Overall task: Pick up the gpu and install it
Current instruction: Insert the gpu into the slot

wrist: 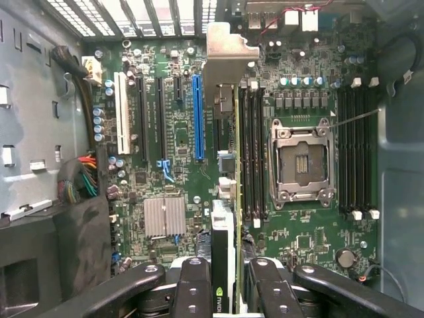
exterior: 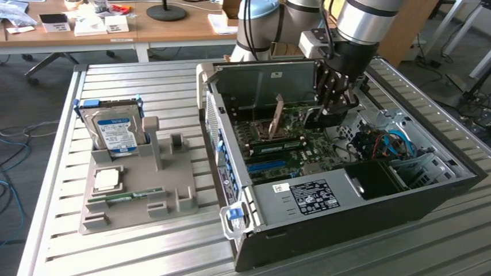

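Wrist view: gripper point(wrist: 225, 281) clamped on graphics card point(wrist: 224, 132), fingers point(wrist: 192, 285) pressed to both flat faces near one end, card seen edge-on with its metal bracket point(wrist: 225, 53) at the far end. Held above the motherboard point(wrist: 165, 132) inside the computer case point(wrist: 26, 99), just beside the blue slot point(wrist: 198, 119) and along the memory slots point(wrist: 252, 152); probably not seated, hard to tell from this angle. Exterior view: same grip, gripper point(exterior: 336, 106) down in the open case, bracket point(exterior: 279, 115) toward the exterior view's left. Judged light, thin, rigid and fragile: no flex to expect, easy to crack or scratch, bare circuit faces likely a bit slick under hard pads. Best taken across the flat faces near the upper edge, clear of the connector edge and small parts, squarely so as not to twist. Containers: case lying open on its side, holding motherboard, empty processor socket point(wrist: 298, 162), bundled cables point(exterior: 387, 144), power supply box point(exterior: 307, 198). Grey holder point(exterior: 138, 215) on the slatted table point(exterior: 115, 253), just beside the case on the exterior view's left, carrying upright hard drive point(exterior: 115, 132), processor chip point(exterior: 107, 179), memory stick point(exterior: 132, 195).
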Tool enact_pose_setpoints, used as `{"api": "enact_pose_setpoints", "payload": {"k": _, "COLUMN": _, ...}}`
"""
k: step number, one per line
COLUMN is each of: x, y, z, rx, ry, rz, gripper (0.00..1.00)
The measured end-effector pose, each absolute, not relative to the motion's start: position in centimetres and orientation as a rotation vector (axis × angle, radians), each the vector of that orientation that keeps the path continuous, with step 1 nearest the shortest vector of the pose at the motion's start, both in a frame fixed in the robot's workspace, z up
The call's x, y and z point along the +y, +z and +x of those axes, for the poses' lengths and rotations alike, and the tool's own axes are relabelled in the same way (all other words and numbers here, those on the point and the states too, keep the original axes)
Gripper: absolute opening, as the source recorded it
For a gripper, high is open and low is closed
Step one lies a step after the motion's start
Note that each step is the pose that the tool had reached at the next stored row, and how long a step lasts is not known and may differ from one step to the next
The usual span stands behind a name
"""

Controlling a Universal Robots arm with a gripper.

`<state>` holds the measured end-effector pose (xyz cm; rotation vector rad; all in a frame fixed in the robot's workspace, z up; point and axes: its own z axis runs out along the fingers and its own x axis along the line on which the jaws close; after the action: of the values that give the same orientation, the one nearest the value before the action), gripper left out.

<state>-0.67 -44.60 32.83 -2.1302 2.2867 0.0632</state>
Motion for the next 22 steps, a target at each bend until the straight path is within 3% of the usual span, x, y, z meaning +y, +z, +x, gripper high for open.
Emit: {"api": "enact_pose_setpoints", "payload": {"k": 22, "x": -44.59, "y": 32.61, "z": -0.95, "rx": 2.287, "ry": 0.063, "rz": -2.130, "gripper": 0.27}}
